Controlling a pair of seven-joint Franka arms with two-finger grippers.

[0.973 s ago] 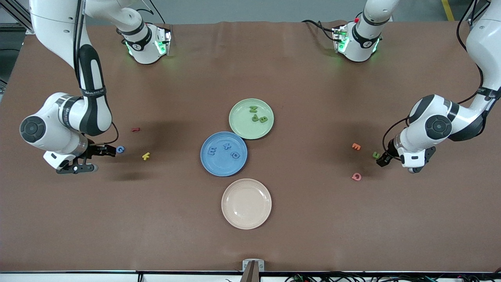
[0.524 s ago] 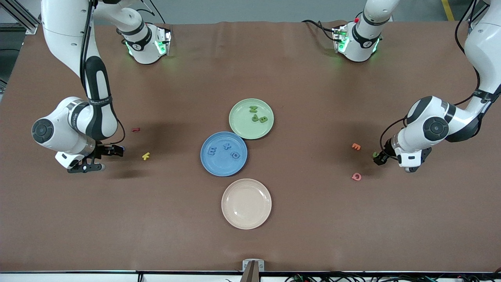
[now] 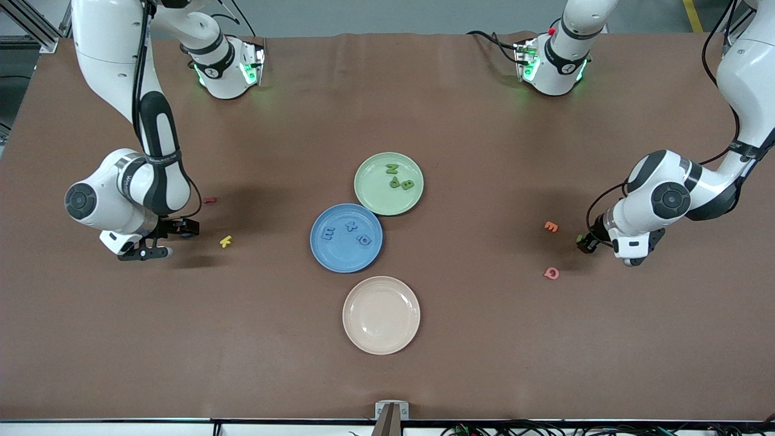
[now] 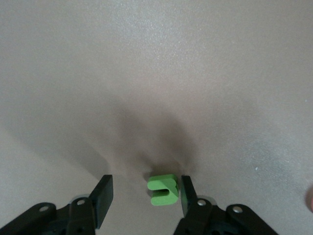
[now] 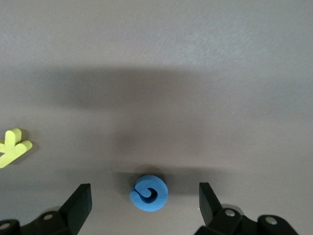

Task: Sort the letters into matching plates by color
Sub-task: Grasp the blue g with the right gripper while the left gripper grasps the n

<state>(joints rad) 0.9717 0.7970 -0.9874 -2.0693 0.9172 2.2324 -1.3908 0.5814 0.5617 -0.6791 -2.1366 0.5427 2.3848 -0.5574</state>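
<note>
The brown worktop (image 3: pixel 484 339) carries three plates near its middle: a pale green plate (image 3: pixel 375 197) with three green letters (image 3: pixel 399 178) lying in it, a blue plate (image 3: pixel 339 254) touching it on the side nearer the front camera with three blue letters (image 3: pixel 348 232) in it, and nearest the camera a cream plate (image 3: pixel 381 315). The right hand (image 5: pixel 145 203) is low at the right arm's end of the worktop, its fingers spread wide on either side of a blue letter (image 5: pixel 149 193) that lies flat between them, touching neither. A yellow letter (image 3: pixel 225 241) lies just beside it toward the plates, and a small red letter (image 3: pixel 209 200) sits farther from the camera. The left hand (image 4: pixel 145 196) is low at the left arm's end, its fingers partly drawn in around a green letter (image 4: pixel 163 189), one finger touching it and the other apart. An orange letter (image 3: pixel 550 226) and a pink letter (image 3: pixel 551 273) lie near.
</note>
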